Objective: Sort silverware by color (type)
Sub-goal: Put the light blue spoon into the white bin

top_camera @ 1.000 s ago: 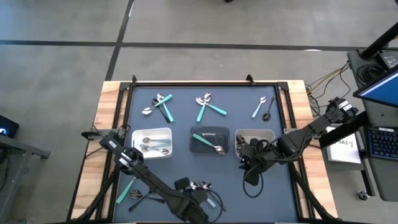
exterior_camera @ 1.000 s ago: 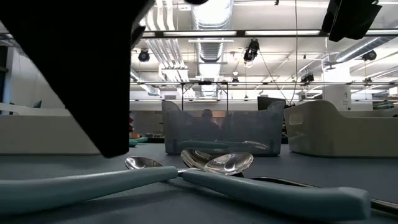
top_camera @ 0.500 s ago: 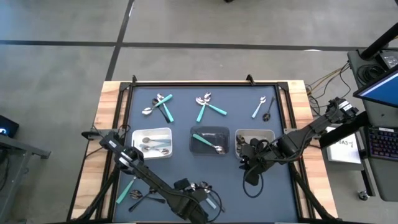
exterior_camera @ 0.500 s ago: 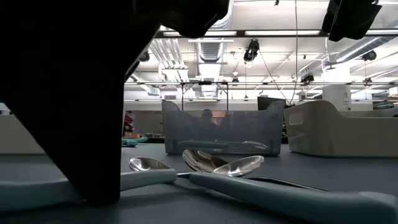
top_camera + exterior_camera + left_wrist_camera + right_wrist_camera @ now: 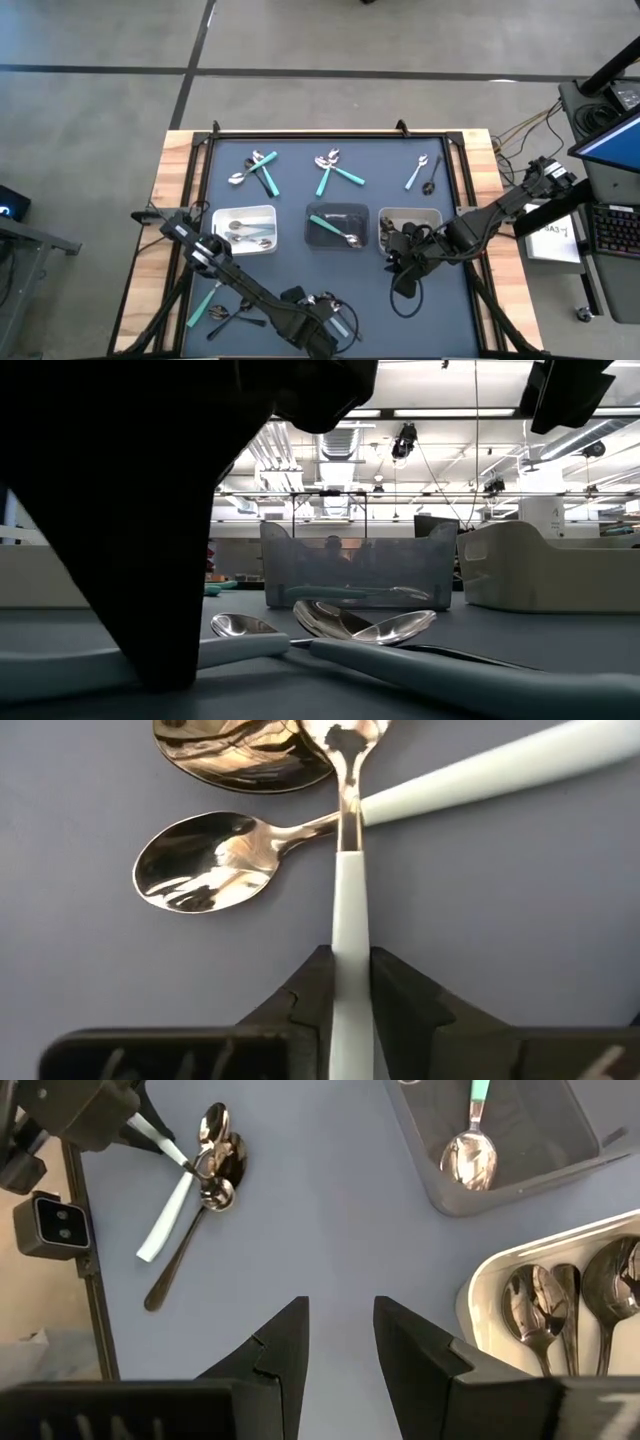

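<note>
My left gripper (image 5: 322, 320) is at the table's near edge, shut on a teal-handled spoon (image 5: 350, 870) from a small pile of spoons (image 5: 318, 299). The pile holds a silver spoon (image 5: 200, 870) and a second teal-handled spoon (image 5: 500, 770), which lies across the held one. My right gripper (image 5: 340, 1330) hovers open above the dark mat near the beige tray (image 5: 410, 226) and touches nothing. In the low view the left arm (image 5: 150, 510) fills the left side. Spoon bowls (image 5: 380, 626) and teal handles (image 5: 450, 680) lie in front of it. My left gripper pinches the spoon's pale teal handle (image 5: 350, 935) between its two fingers (image 5: 312, 990). The handle runs along the fingers and out past their tips. The spoon's bowl end (image 5: 345, 740) lies among the other spoons of the pile.
Three trays stand in a row mid-table: a white tray (image 5: 245, 228) with spoons, a grey tray (image 5: 337, 228) with a teal-handled spoon (image 5: 478, 1130), and the beige tray with silver spoons (image 5: 555, 1310). More cutlery lies in groups by the far edge (image 5: 258, 170) (image 5: 335, 170) (image 5: 425, 172) and at near left (image 5: 205, 305).
My left gripper has come down a little at the near edge. In the low view its dark bulk has grown and come lower. The spoon bowls and the teal handle in front have slid rightward with it.
</note>
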`<state>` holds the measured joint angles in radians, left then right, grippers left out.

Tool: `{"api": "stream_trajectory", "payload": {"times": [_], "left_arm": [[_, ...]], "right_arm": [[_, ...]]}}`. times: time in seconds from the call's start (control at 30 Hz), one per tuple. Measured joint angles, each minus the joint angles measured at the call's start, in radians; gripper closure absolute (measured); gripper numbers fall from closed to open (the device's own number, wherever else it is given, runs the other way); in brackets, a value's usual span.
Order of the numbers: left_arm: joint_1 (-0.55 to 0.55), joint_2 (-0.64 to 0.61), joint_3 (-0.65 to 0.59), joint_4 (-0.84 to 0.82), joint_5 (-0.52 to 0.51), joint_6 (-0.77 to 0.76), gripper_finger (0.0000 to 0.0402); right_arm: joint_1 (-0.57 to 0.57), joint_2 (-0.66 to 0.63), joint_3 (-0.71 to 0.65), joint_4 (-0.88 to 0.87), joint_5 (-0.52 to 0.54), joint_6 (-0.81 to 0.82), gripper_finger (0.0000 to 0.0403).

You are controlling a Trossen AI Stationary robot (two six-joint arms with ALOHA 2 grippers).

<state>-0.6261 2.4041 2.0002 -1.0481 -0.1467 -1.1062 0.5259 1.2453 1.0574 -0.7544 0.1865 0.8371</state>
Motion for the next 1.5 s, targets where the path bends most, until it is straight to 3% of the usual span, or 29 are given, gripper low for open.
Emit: {"api": "stream_trajectory", "payload": {"times": [0.07,0.3,0.57,0.7,0.87,0.97,1.3,1.5], "left_arm": [[0.003,-0.001,0.000,0.001,0.004,-0.005,0.0379],[0.012,0.008,0.060,-0.068,0.012,-0.001,0.0380],[0.022,0.004,0.319,-0.357,-0.046,0.121,0.0380],[0.049,-0.015,0.337,-0.526,-0.073,0.068,0.0380],[0.072,-0.107,0.230,-0.521,-0.110,0.036,0.0380],[0.082,-0.192,0.102,-0.514,-0.137,0.005,0.0380],[0.089,-0.691,-0.526,-0.403,-0.142,-0.343,0.0380],[0.090,-0.928,-0.805,-0.337,-0.161,-0.571,0.0365]], "right_arm": [[0.000,0.000,-0.006,0.002,0.000,0.000,0.0296],[0.000,0.000,-0.035,0.004,-0.001,0.027,0.0296],[0.000,0.000,-0.052,0.004,-0.002,0.026,0.0296],[0.000,0.000,-0.054,0.004,-0.002,0.012,0.0296],[0.000,0.000,-0.054,0.002,-0.004,0.003,0.0296],[0.000,0.000,-0.054,0.002,-0.005,0.002,0.0296],[0.000,0.000,-0.055,0.004,-0.003,0.016,0.0296],[0.000,0.000,-0.055,0.005,-0.002,0.019,0.0296]]}}
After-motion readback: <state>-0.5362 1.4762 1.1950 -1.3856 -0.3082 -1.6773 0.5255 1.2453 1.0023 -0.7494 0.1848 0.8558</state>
